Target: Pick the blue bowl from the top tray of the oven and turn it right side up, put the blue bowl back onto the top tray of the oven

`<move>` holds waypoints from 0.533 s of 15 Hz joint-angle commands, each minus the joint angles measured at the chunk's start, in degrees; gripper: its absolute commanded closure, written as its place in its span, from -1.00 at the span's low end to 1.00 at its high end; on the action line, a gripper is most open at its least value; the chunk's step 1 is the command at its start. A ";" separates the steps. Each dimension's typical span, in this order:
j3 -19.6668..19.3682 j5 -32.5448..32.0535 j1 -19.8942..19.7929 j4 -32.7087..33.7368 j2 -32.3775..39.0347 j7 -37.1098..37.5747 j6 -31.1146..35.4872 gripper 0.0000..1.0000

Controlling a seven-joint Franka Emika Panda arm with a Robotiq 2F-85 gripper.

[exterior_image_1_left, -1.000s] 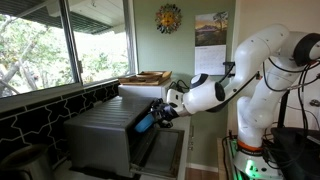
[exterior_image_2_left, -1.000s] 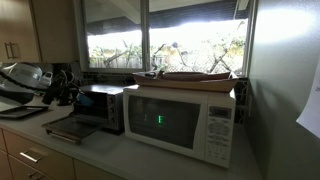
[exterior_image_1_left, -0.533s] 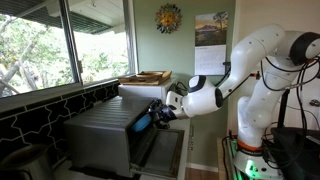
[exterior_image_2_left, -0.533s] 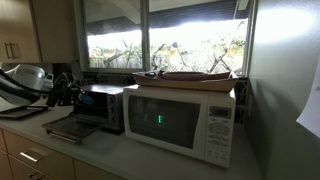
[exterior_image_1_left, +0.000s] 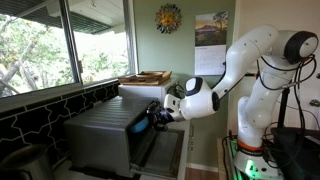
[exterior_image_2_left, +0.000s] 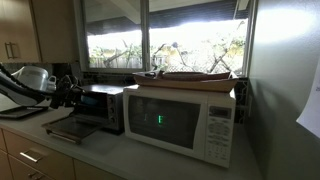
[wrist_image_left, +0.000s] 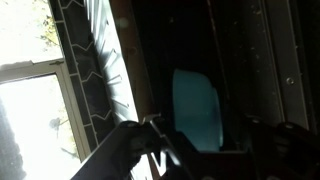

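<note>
The blue bowl (exterior_image_1_left: pixel 141 124) sits at the tip of my gripper (exterior_image_1_left: pixel 152 118), right at the open front of the grey oven (exterior_image_1_left: pixel 100 135). In the wrist view the bowl (wrist_image_left: pixel 197 108) shows edge-on between my dark fingers (wrist_image_left: pixel 205 140), against the oven's dark interior (wrist_image_left: pixel 250 60). The gripper is partly open and opening. In an exterior view the gripper (exterior_image_2_left: pixel 68 93) reaches into the oven (exterior_image_2_left: pixel 103 106) from the side, and the bowl shows at the opening.
The oven door (exterior_image_1_left: pixel 165 150) hangs open and flat (exterior_image_2_left: pixel 68 128). A white microwave (exterior_image_2_left: pixel 180 120) with a wooden tray on top (exterior_image_2_left: pixel 190 76) stands beside the oven. A tiled wall (exterior_image_1_left: pixel 40 110) and windows are behind. The robot base (exterior_image_1_left: pixel 250 120) is close.
My gripper has moved a little further toward the oven opening with the blue bowl; less of the bowl shows outside the oven now.
</note>
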 commanded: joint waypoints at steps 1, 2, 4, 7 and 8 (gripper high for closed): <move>0.25 -2.13 -0.47 0.84 2.24 1.31 0.13 -0.82; -0.14 -1.89 -0.39 0.91 2.25 0.64 0.93 -0.96; -0.85 -1.13 -0.30 0.96 2.12 -0.79 2.33 -1.00; -11.26 0.26 9.46 0.61 2.52 -4.99 1.58 -1.00; -13.43 1.47 10.86 0.45 1.94 -6.79 3.21 -1.00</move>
